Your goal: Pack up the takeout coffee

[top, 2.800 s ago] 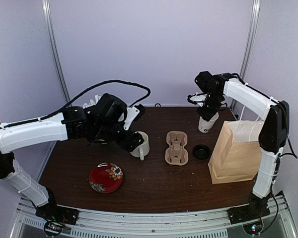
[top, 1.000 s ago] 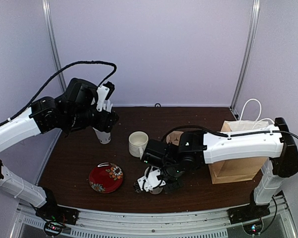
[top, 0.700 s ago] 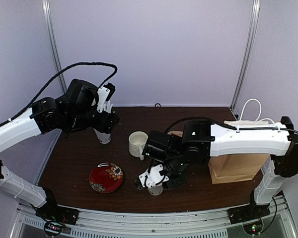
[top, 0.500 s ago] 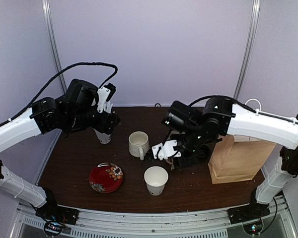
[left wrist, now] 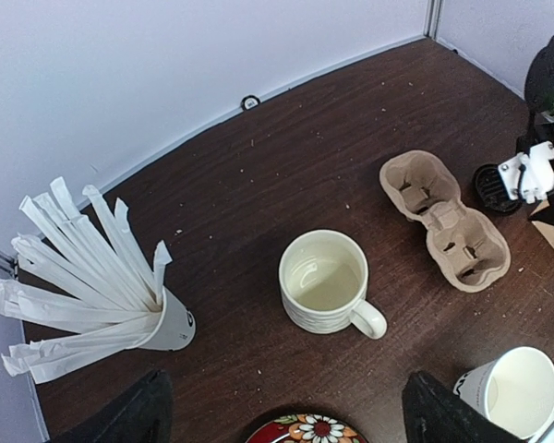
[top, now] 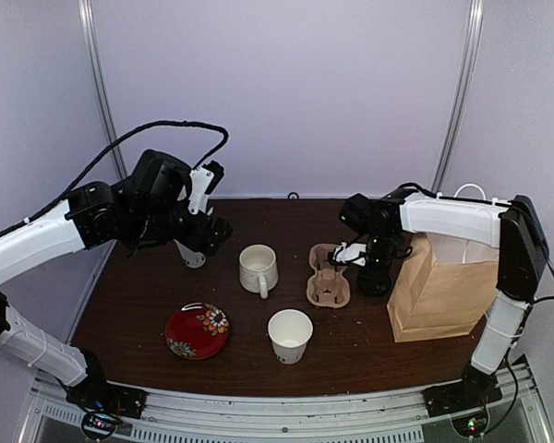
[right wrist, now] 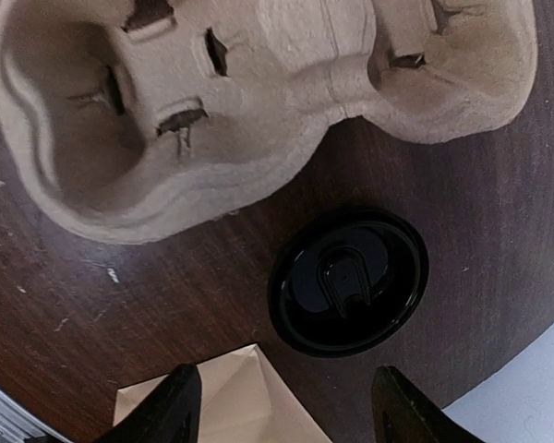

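The takeout coffee cup (top: 289, 335), a white paper cup, stands upright and uncovered near the table's front middle; the left wrist view catches it at the lower right as the cup (left wrist: 512, 392). Its round black lid (right wrist: 348, 281) lies flat on the table between the cardboard cup carrier (right wrist: 222, 101) and the paper bag's corner (right wrist: 231, 397). My right gripper (right wrist: 286, 411) hovers open just above the lid, with nothing between its fingers. My left gripper (left wrist: 282, 429) is open high over the back left, holding nothing, above the straw cup.
A small cup of white straws (top: 192, 256) sits at the back left. A red floral plate (top: 197, 330) lies front left. The brown paper bag (top: 439, 286) stands open at the right, close beside my right gripper (top: 377, 275). The carrier (top: 328, 275) sits mid-table.
My right gripper let go of the paper cup at the table's front, opened, and swung back right to hover over the black lid. The left gripper opened a little wider, staying near the straw cup.
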{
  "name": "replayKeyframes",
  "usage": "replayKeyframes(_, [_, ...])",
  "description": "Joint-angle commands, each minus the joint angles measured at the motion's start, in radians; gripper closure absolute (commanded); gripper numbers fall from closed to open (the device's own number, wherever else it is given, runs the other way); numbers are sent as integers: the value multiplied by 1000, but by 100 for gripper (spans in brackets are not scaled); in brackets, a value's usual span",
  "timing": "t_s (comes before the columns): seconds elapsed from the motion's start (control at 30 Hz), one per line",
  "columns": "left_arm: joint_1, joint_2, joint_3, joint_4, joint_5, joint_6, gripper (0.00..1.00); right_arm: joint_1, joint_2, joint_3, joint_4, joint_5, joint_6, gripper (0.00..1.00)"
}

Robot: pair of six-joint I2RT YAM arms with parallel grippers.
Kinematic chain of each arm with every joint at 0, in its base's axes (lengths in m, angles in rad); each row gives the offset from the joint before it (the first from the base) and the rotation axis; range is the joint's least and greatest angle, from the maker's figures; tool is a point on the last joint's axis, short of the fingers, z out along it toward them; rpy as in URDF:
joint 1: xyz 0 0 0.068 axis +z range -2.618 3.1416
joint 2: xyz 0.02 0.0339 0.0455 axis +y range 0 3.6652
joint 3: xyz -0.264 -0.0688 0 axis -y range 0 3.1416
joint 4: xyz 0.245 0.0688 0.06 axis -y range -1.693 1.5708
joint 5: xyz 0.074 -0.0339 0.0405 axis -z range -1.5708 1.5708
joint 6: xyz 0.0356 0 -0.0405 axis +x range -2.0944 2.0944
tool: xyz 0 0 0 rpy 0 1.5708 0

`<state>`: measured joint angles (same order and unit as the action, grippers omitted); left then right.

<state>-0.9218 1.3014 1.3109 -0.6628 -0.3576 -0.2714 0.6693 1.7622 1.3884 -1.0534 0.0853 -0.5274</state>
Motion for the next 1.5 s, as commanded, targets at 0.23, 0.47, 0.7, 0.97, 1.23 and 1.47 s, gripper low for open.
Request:
replayKeyframes(0.23, [7,3,-14,39,43,-6,9,-25,163,56,25,38,35,43])
replayKeyframes(0.47, [6,8,-19,47,45,1,9,-25,223,67,20,39,41,51])
replayKeyframes(0.7, [6,20,-17,49,46,11,9,-27,249,58,26,43,43,66])
replayKeyframes(0.97, [6,20,-22,54,49,9,10,-27,221,53,3,58,53,86])
replayKeyframes(1.23, [7,28,-18,98,113,54,10,-27,79,92,-87,89,68,91])
replayKeyframes(1.47, [-33,38,-61,307,176,197,9,-25,-59,310,-195,-246,81,91])
